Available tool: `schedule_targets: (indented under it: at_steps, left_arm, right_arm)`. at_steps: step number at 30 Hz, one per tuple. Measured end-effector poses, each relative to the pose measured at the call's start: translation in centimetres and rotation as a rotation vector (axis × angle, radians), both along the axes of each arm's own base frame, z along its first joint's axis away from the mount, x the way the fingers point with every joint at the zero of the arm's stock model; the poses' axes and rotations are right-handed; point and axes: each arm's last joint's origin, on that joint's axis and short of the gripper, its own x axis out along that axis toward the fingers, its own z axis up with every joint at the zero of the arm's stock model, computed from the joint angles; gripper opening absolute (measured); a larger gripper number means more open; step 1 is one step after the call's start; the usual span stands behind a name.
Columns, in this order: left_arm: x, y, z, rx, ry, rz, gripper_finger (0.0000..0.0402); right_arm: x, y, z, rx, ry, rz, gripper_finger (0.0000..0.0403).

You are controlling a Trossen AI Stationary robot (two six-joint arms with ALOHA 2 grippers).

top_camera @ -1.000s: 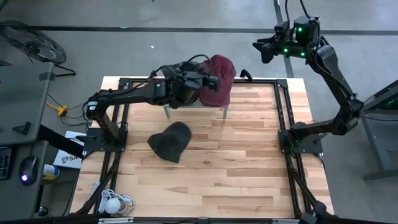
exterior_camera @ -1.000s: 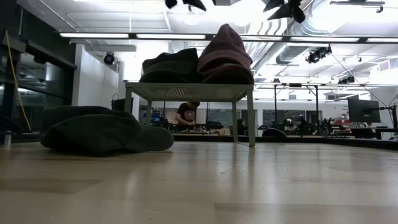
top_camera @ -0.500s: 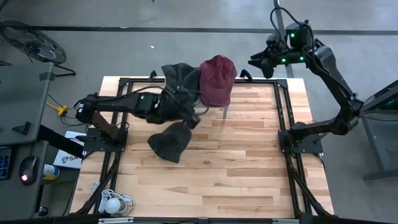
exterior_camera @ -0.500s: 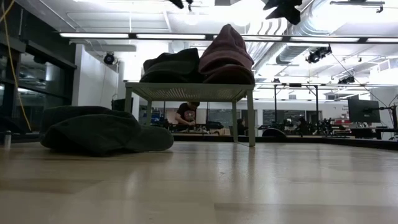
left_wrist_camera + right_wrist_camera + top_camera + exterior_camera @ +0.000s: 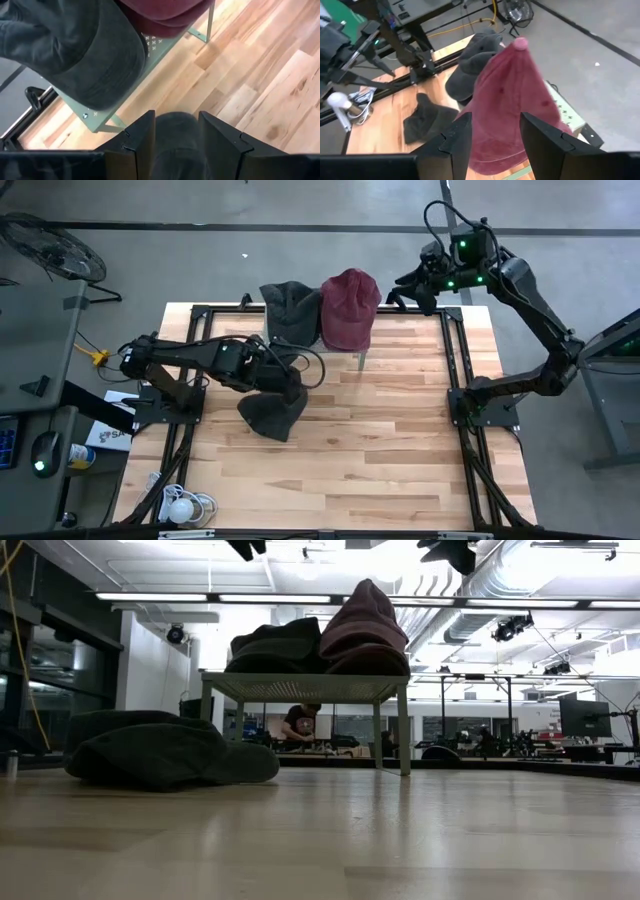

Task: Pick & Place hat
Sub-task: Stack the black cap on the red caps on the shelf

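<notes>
Wooden table carries a limp dark hat; left pincer hovers open above it. Soft cloth probably wants pinching at its crown.

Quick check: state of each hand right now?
Left hand: open, empty, above the dark hat.
Right hand: open, empty, near the maroon hat.

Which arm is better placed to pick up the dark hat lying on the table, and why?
Left. The left gripper hangs open right over the dark hat, while the right gripper is off by the maroon hat on the small rack.
</notes>
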Motion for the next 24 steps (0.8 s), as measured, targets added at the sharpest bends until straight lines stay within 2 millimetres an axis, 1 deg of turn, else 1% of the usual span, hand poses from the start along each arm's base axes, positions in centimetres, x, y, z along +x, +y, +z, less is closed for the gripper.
schedule_targets:
  at_steps: [7,9,15,19,24]
  left_arm:
    - [-0.4,-0.4,-0.1,0.002,0.034,-0.017,0.0147]
    - [-0.4,-0.8,-0.7,-0.011,0.056,-0.032,0.0147]
    - [-0.7,-2.4,-3.0,-0.033,0.145,-0.064,0.0147]
    - [-1.2,-3.9,-5.0,-0.057,0.183,-0.034,0.0147]
    - [-3.0,-5.9,-7.0,-0.097,0.174,0.032,0.0147]
  right_arm:
    - [1.2,1.6,-0.2,0.018,0.019,0.088,0.0154]
    - [1.7,2.2,-0.3,0.022,0.024,0.12,0.0154]
    - [2.8,4.0,-0.4,0.055,0.036,0.191,0.0154]
    - [3.2,5.1,-0.5,0.102,0.053,0.211,0.0154]
    - [3.5,6.5,-0.7,0.124,0.109,0.174,0.0154]
